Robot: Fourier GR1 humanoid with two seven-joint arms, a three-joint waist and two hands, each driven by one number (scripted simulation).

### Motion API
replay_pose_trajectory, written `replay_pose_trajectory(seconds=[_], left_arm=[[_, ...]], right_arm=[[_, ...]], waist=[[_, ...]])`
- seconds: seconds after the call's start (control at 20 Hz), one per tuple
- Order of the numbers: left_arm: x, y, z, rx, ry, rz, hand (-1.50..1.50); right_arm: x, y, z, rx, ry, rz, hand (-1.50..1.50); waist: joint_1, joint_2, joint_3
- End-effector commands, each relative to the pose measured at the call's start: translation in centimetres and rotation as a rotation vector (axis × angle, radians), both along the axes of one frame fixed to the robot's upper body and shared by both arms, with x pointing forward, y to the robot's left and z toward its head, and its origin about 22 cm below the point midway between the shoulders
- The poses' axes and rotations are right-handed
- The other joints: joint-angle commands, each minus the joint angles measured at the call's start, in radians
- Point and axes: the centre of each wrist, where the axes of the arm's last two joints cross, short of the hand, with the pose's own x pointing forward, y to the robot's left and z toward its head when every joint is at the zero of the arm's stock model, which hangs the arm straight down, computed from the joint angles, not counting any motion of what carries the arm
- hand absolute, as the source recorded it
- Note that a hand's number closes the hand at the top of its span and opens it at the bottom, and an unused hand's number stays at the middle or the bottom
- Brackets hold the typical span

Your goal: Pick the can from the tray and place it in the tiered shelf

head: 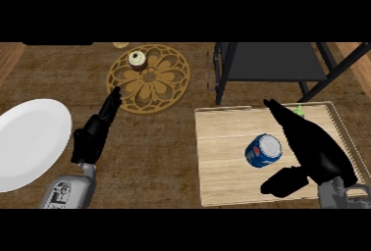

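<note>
Right hand [315, 147] hovers with straight fingers over the pale wooden tray [225, 186], just beside the blue can [262, 151] standing upright there. Left hand [94, 132] rests open over the brown wooden surface [159, 147], between a white plate [29, 142] and a round fretwork trivet [148, 78]. Beyond the tray's far edge stands the dark tiered shelf [272, 61].

The surface [167, 162] under my arms looks like dark, rough-grained wood. The tray [225, 162] at lower right is pale, smooth wood with fine grain. The can [262, 150] on it shines like blue metal with a silvery top. The plate [29, 142] at left is glossy white. My fingers [109, 105] are matt black.
</note>
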Motion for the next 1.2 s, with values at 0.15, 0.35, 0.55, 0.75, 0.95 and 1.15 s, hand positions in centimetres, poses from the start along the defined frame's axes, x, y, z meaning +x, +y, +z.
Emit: replay_pose_trajectory(seconds=[0.15, 0.35, 0.55, 0.75, 0.95, 1.15], left_arm=[[1.2, -0.9, 0.7, -0.006, -0.003, 0.006, 0.0], [-0.7, 0.3, 0.0, -0.011, -0.002, -0.014, 0.0], [0.9, 0.6, 0.1, -0.006, -0.003, -0.009, 0.0], [0.0, -0.7, -0.8, -0.012, -0.011, 0.003, 0.0], [-0.4, -0.6, -0.2, 0.014, -0.002, 0.01, 0.0], [0.4, 0.5, 0.5, -0.01, -0.006, 0.012, 0.0]], right_arm=[[0.7, 1.1, -2.4, -0.049, 0.043, -0.016, -1.5], [-0.1, 0.9, -1.4, -0.035, 0.044, -0.037, -1.5], [2.1, 1.1, -3.8, -0.04, 0.05, -0.012, -1.5], [1.6, 0.7, -3.3, -0.04, 0.059, -0.002, -1.5], [1.4, 1.8, -6.7, -0.047, 0.086, 0.023, -1.5], [0.7, 0.2, -6.5, -0.109, 0.127, 0.073, 1.5]], waist=[[-0.001, 0.0, 0.0], [-0.001, -0.001, 0.0], [0.0, 0.001, 0.0], [-0.001, 0.0, 0.0], [0.001, 0.0, 0.0], [-0.002, 0.0, 0.0]])
